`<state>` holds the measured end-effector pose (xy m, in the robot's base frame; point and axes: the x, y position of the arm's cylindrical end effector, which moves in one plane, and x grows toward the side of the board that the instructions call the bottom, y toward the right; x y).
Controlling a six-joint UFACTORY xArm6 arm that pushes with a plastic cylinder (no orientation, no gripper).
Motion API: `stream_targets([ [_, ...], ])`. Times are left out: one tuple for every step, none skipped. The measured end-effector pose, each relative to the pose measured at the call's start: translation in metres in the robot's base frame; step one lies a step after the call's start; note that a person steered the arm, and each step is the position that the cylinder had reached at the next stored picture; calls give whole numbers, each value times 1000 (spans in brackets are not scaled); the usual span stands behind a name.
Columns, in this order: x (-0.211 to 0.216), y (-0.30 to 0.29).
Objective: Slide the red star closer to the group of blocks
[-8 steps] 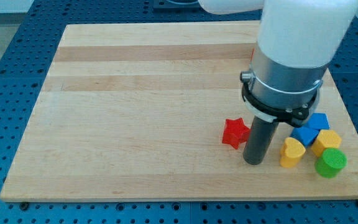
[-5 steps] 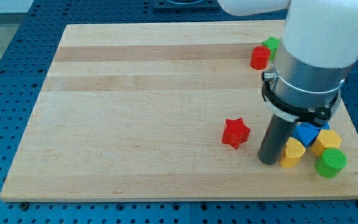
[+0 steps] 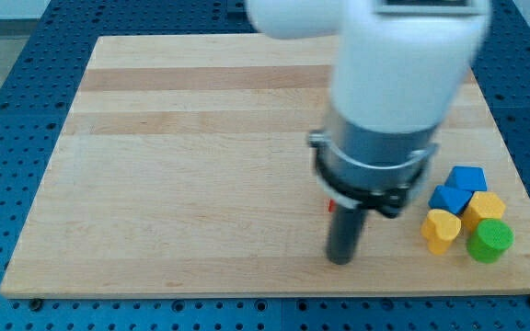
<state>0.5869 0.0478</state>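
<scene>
My tip (image 3: 340,259) rests on the board near the view's bottom, left of the block group. The red star (image 3: 333,206) is almost wholly hidden behind the rod; only a small red sliver shows at the rod's left edge. The group sits at the view's lower right: a yellow heart (image 3: 440,230), a green cylinder (image 3: 489,240), a yellow block (image 3: 484,209) and two blue blocks (image 3: 450,199) (image 3: 468,177). The tip stands about a hundred pixels left of the yellow heart, apart from it.
The wooden board (image 3: 201,156) lies on a blue perforated table (image 3: 7,110). The white and grey arm body (image 3: 389,101) covers the board's upper right, hiding whatever is there.
The arm has swung from beside the yellow heart to the view's left. The rod now covers the red star. The red and green blocks at the top right are now hidden.
</scene>
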Motion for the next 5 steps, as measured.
stream_targets([
  [-17, -35],
  [-42, -41],
  [-60, -33],
  [-64, -11],
  [-65, 18],
])
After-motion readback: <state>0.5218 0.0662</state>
